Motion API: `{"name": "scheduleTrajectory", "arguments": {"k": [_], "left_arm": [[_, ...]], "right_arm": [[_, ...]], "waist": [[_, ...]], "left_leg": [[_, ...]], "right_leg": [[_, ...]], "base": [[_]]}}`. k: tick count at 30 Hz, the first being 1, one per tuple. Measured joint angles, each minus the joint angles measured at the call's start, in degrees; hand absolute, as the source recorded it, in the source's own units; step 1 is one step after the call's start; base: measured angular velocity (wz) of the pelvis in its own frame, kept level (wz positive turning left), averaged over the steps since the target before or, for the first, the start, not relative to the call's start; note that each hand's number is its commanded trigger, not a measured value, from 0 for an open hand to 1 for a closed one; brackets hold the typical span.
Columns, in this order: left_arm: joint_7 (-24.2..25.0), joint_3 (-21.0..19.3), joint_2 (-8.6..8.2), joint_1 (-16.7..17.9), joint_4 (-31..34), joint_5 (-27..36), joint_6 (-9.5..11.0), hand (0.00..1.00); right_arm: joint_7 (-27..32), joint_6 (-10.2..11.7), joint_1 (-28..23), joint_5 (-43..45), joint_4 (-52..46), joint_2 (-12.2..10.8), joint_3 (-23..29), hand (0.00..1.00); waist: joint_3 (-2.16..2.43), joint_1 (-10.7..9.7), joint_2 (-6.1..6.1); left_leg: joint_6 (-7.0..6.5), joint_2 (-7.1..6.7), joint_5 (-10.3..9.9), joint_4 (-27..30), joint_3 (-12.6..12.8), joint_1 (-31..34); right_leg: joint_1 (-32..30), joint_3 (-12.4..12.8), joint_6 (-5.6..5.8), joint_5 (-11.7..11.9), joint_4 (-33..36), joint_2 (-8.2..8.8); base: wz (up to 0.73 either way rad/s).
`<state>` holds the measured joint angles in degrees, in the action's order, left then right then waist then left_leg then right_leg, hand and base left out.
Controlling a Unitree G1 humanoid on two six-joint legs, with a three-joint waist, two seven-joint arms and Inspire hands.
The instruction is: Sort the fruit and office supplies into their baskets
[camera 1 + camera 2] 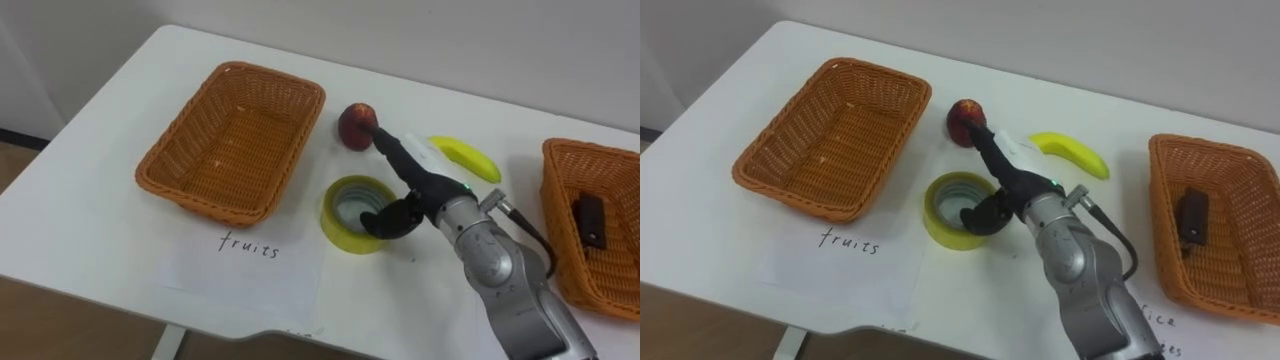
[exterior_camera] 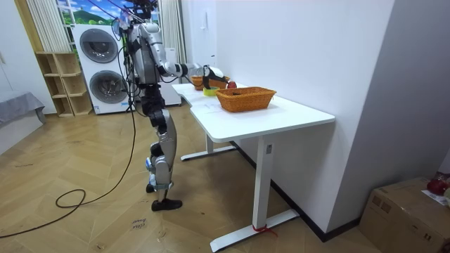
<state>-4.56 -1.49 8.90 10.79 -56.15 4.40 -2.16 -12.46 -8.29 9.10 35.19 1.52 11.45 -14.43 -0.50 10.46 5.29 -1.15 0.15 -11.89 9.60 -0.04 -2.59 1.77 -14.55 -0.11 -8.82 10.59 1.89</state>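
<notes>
A red apple (image 1: 353, 125) lies on the white table (image 1: 90, 215) just right of the empty left basket (image 1: 236, 138), whose paper label (image 1: 250, 258) reads fruits. A yellow banana (image 1: 466, 157) lies to the apple's right. In front of the apple sits a yellow tape roll (image 1: 343, 222). My right hand (image 1: 412, 190) reaches over the roll's right rim. Its straight fingers (image 1: 388, 142) point at the apple and touch its right side, while the thumb hangs down at the roll's edge. The hand is open and holds nothing.
A second wicker basket (image 1: 570, 255) stands at the right edge with a small black item (image 1: 590, 220) inside. In the room view the robot stands at the table's long side, with washing machines (image 2: 102, 67) behind it.
</notes>
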Motion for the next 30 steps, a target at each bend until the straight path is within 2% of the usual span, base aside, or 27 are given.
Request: {"name": "scheduleTrajectory", "arguments": {"k": [7,16,21,25,30], "left_arm": [[-1.0,0.7,0.17,0.0,0.0,0.5,-0.3,0.0],[-1.1,0.7,0.25,-0.1,0.0,0.7,-0.4,0.0],[-0.9,0.6,0.54,-0.1,-0.2,0.7,-0.5,0.0],[-0.9,0.6,0.81,-0.6,-1.3,0.7,-1.5,0.0],[-0.6,0.5,0.84,-0.5,-1.3,0.5,-1.7,0.0]], "right_arm": [[-1.0,-0.5,3.3,-1.7,3.1,0.1,0.0,0.0],[-3.4,-0.8,3.5,-1.6,3.6,0.1,0.0,0.0],[-5.2,-2.4,4.4,-1.3,4.2,0.2,0.1,0.0],[-7.0,-3.1,4.6,-1.2,4.1,0.6,0.1,0.0],[-8.2,-3.5,4.9,-1.1,3.9,1.1,0.1,0.0]], "waist": [[-0.02,0.0,-0.02],[0.05,0.0,0.3],[-0.14,0.0,0.8],[0.05,0.0,1.16],[0.01,0.0,1.16]], "left_leg": [[0.0,0.01,0.0,0.0,-0.1,0.0],[0.0,-0.01,0.0,0.1,-0.1,-0.2],[0.0,-0.01,0.0,0.0,-0.1,-0.1],[0.0,-0.04,0.0,0.0,-0.1,-0.2],[0.0,-0.02,0.0,0.0,-0.1,-0.3]], "right_leg": [[0.0,0.0,0.0,0.0,0.0,0.0],[0.1,0.1,0.0,0.0,0.0,0.01],[0.1,0.1,-0.01,0.0,0.0,0.0],[0.2,0.0,-0.01,0.0,0.0,0.0],[0.3,0.1,-0.01,0.0,0.0,-0.02]], "base": [[0.0],[0.0],[0.0],[0.0],[0.0]]}}
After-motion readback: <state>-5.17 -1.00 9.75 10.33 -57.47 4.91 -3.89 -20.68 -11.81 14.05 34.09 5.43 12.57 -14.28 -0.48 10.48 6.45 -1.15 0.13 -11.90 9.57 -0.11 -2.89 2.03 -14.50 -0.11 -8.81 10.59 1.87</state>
